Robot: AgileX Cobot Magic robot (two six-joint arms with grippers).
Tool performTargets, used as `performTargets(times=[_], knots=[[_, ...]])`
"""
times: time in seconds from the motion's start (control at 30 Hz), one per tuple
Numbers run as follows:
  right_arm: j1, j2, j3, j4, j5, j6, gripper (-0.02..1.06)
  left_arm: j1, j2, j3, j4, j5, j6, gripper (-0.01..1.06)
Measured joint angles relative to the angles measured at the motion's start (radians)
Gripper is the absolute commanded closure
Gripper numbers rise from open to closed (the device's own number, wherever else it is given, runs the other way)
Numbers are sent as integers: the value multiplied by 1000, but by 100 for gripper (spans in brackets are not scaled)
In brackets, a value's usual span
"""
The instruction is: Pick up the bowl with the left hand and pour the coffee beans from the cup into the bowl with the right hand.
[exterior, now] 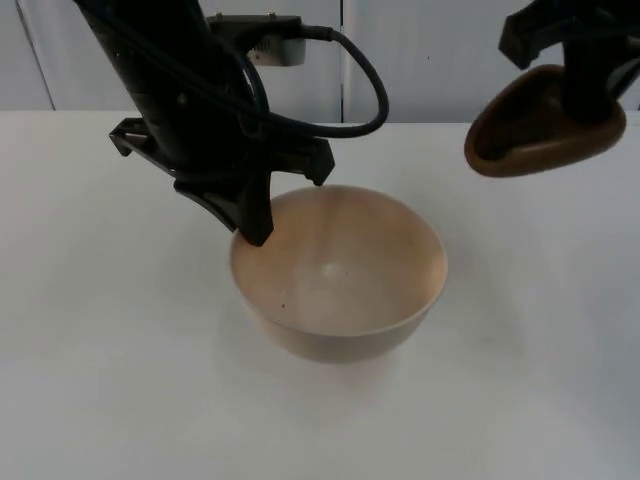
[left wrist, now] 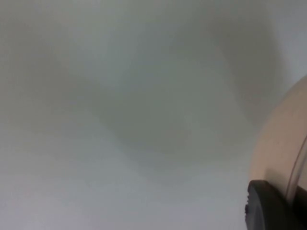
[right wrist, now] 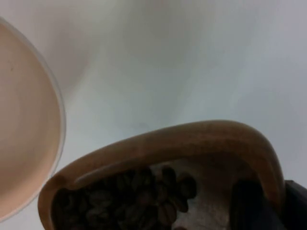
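Bowl (exterior: 340, 275), pale, stiff, prob light, hangs mid-table w/ left gripper (exterior: 290, 205) pinching its far-left rim, while right gripper (exterior: 590, 60) clamps brown cup (exterior: 540, 125) of beans (right wrist: 129, 196) up right; I'd keep rim holds firm.

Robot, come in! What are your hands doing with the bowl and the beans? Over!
Left gripper clamped on bowl rim. Right gripper holds wooden cup, coffee beans inside, aloft right of bowl. Nothing between.
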State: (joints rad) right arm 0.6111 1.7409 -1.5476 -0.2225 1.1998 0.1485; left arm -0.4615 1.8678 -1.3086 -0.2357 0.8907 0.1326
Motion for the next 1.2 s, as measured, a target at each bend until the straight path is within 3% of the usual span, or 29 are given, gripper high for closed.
performTargets(times=[0.9,1.07,1.2], knots=[[82,6,0,-95,-55,75,104,0,0,0,59,-38,-97,105],[125,6,0,-179,-62,118,104,0,0,0,68,-44,-113,105],[135,6,-6,-190,-64,123,104,0,0,0,84,-47,-133,105]])
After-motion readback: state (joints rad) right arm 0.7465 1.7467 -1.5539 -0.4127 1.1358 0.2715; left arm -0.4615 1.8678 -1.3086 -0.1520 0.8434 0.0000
